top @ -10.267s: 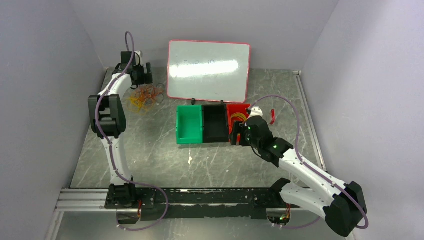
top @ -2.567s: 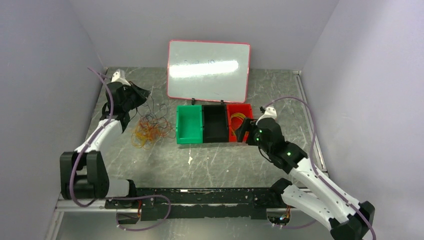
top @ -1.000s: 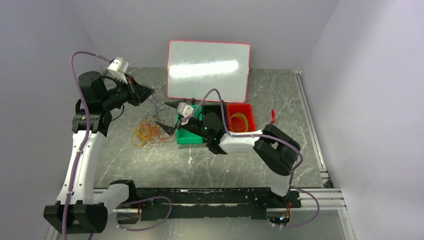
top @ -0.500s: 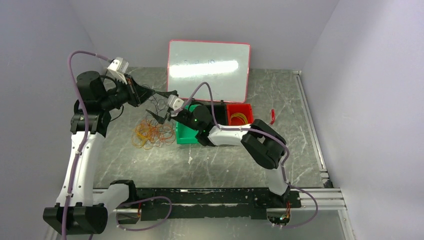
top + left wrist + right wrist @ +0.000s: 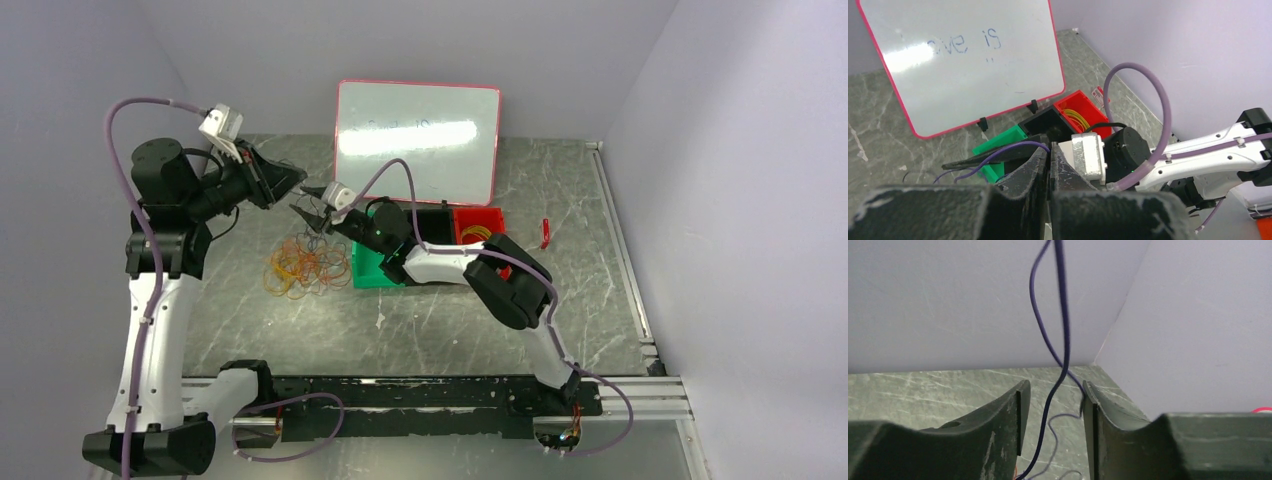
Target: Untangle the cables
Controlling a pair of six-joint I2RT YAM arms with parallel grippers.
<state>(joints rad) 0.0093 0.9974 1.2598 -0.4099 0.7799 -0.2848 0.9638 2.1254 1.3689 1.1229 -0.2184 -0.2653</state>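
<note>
could drag up the orange-yellow cable heap (image 5: 300,268) lying below both tools, given left tool (image 5: 295,181) pinched shut on a dark cable (image 5: 1063,315) and right tool (image 5: 303,206) part-open, unclosed, around that same strand.

The table (image 5: 440,330) in front of the green bin (image 5: 362,272) lies bare and gives wide passage. A heap of orange and yellow cables (image 5: 300,270) covers the surface to its left. Above its left rear corner the left gripper (image 5: 301,179) and right gripper (image 5: 305,203) crowd together, with a dark cable (image 5: 1064,315) hanging between them. The right arm (image 5: 440,262) spans its rear edge. The whiteboard (image 5: 417,140) closes off the space behind.
</note>
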